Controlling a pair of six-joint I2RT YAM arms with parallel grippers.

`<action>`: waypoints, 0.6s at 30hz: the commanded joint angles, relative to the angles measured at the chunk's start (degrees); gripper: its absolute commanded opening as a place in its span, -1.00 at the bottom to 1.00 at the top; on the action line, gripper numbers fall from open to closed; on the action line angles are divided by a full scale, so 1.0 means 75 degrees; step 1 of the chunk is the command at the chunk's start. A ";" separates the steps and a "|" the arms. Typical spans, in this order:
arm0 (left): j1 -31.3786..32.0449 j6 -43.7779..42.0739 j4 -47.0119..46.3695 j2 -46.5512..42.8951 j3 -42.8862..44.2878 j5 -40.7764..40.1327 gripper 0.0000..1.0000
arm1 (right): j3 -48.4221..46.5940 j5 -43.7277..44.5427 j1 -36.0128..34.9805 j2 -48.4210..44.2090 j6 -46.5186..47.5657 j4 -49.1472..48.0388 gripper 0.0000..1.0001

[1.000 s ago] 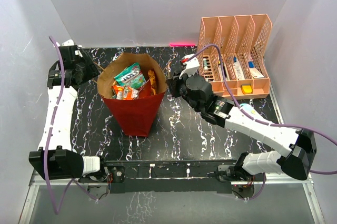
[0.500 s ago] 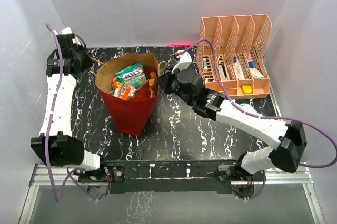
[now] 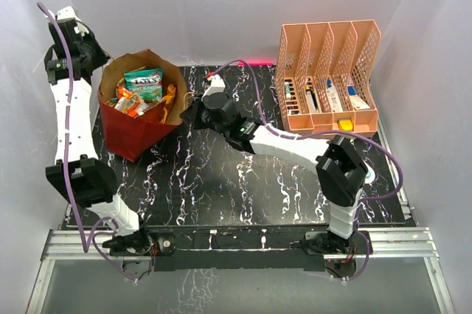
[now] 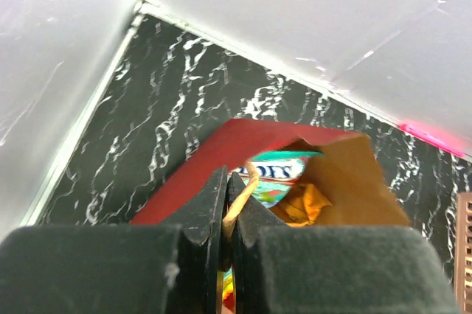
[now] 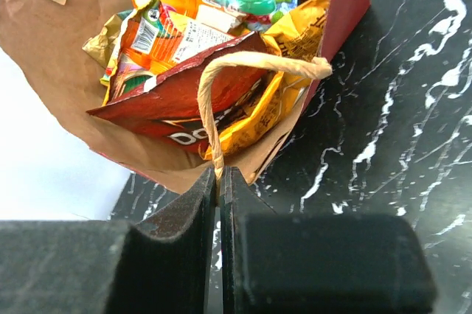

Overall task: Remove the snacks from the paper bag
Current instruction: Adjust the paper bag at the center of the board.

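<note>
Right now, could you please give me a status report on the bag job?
Left gripper shut on one bag handle, right gripper shut on the other handle. Paper bag open, snacks inside. Mouth unobstructed.

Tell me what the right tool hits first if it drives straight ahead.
Shut on the handle of the paper bag, the right tool would likely press into the bag's near rim first, then the red packet just behind; depth is unclear.

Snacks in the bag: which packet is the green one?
The teal-green mint packet, at the far side of the pile in the paper bag. The other packets showing are orange, red and yellow.
</note>
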State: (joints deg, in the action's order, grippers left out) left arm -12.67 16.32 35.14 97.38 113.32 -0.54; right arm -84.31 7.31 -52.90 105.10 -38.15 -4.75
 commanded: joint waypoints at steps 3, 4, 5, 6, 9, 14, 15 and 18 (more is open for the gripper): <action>0.0042 -0.0134 -0.2355 -0.1976 -0.2441 0.2058 -1.00 | 0.0282 -0.0260 -0.0502 0.0072 -0.1316 -0.1566 -0.85; 0.0037 -0.0056 -0.2574 -0.2299 -0.2939 0.2211 -1.00 | 0.0426 -0.0253 -0.0605 0.0064 -0.1328 -0.1597 -0.85; 0.0042 0.0011 -0.2821 -0.2618 -0.3463 0.2313 -1.00 | 0.0578 -0.0250 -0.0693 0.0036 -0.1325 -0.1603 -0.85; 0.0053 0.0149 -0.3028 -0.2977 -0.3928 0.2366 -1.00 | 0.0739 -0.0244 -0.0792 -0.0028 -0.1329 -0.1596 -0.84; 0.0222 0.0417 -0.3434 -0.3880 -0.4868 0.2668 -1.00 | 0.1377 -0.0028 -0.1032 -0.0468 -0.1292 -0.1449 -0.84; 0.0752 0.0385 -0.2929 -0.4665 -0.5331 0.2592 -1.00 | 0.2632 -0.0167 -0.1078 -0.1560 -0.1232 -0.1222 -0.82; 0.0822 0.0471 -0.2847 -0.4801 -0.5502 0.2669 -1.00 | 0.2843 -0.0172 -0.1079 -0.1753 -0.1203 -0.1088 -0.81; 0.0868 0.0771 -0.2762 -0.5191 -0.5950 0.3207 -1.00 | 0.3349 -0.0159 -0.1076 -0.2319 -0.0998 -0.0641 -0.78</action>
State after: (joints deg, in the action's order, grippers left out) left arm -6.59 19.25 15.42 62.30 71.70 18.11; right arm -61.95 6.07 -61.19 95.09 -46.70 -10.55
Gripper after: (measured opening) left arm 0.007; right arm 0.102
